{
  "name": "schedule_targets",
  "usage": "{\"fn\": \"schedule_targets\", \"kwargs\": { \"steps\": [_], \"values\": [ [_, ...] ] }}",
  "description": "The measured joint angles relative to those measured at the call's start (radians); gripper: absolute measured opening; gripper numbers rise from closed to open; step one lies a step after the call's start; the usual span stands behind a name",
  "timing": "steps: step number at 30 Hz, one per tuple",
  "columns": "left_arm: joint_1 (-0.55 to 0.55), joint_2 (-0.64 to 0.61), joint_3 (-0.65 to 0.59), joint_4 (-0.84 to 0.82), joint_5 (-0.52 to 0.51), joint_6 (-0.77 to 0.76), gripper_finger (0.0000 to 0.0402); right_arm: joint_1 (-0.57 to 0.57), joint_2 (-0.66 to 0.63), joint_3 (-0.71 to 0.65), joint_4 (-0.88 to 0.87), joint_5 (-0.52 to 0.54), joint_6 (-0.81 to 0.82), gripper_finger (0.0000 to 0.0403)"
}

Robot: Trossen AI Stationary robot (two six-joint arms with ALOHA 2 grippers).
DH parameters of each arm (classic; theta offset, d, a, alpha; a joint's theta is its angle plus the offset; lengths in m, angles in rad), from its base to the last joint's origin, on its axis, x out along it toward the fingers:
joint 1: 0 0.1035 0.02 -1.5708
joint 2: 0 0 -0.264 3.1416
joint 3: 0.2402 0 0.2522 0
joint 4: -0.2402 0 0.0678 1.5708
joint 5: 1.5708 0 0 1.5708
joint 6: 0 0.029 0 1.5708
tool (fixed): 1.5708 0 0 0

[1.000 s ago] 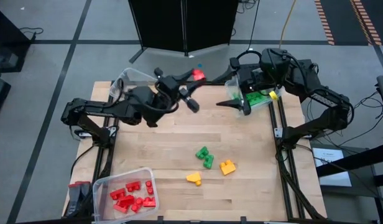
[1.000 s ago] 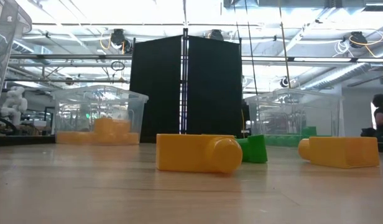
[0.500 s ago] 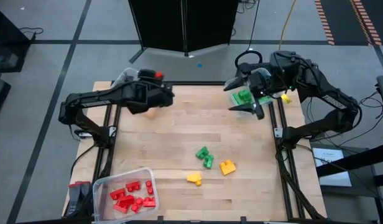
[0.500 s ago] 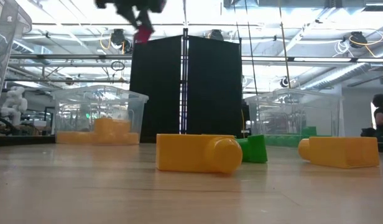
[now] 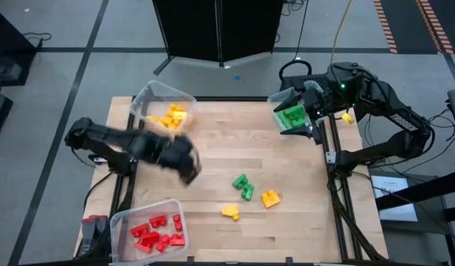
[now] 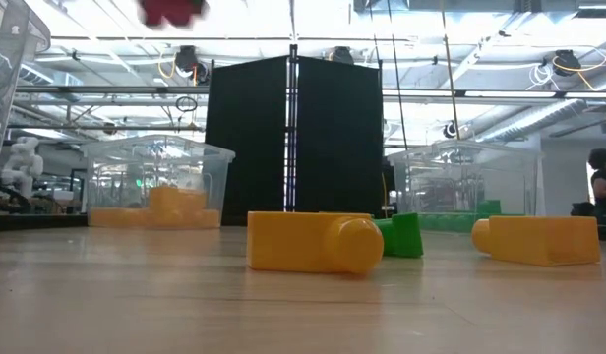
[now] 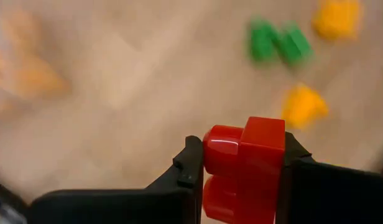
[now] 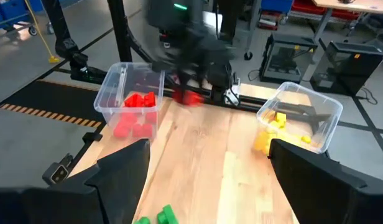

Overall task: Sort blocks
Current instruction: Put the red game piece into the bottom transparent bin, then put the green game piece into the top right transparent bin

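Observation:
My left gripper [image 5: 185, 164] is shut on a red brick [image 7: 244, 163], high over the table left of its middle; the brick also shows at the top of the low view [image 6: 172, 9]. My right gripper [image 5: 306, 130] is open and empty at the far right, by the bin of green bricks [image 5: 289, 115]. Two green bricks [image 5: 243, 186] and two yellow bricks [image 5: 270, 198] [image 5: 230, 212] lie flat on the table. Red bricks lie in the near-left bin [image 5: 155, 230], and yellow bricks lie in the far-left bin [image 5: 168, 116]. My left gripper pinches the red brick between its two fingers, one on each of two opposite sides [image 7: 275, 155]. The fingers come from above, pointing down toward the table. The brick is lifted well clear of the table.
Three clear bins stand at the table's corners: far left [image 5: 150, 94], far right [image 5: 275, 100] and near left [image 5: 124, 218]. A black panel [image 6: 293, 147] stands behind the table's far edge. Bare wood lies between the loose bricks and the bins.
My left gripper has carried the red brick from the far middle toward the table's left edge, then swung toward the near edge, staying shut on it. My right gripper has drawn back a little toward the table's right edge, beside the green bin.

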Motion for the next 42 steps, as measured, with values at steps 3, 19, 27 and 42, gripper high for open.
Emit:
{"fn": "schedule_targets", "kwargs": {
  "steps": [3, 19, 27, 42],
  "values": [
    [-0.148, -0.001, 0.0, -0.036, 0.064, -0.133, 0.0052, 0.0, 0.0, 0.0, -0.011, 0.0, 0.0, 0.0325],
    [-0.628, 0.029, 0.0, 0.032, 0.138, -0.661, 0.0059, 0.003, 0.036, 0.0, -0.02, -0.003, 0.038, 0.0325],
    [-0.628, 0.061, 0.0, 0.052, 0.261, -0.654, 0.0163, 0.039, 0.111, 0.0, -0.109, -0.004, 0.021, 0.0325],
    [-0.625, 0.084, 0.0, 0.049, 0.142, -0.653, 0.0247, 0.256, 0.442, -0.046, -0.118, 0.106, -0.193, 0.0325]
  ]
}}
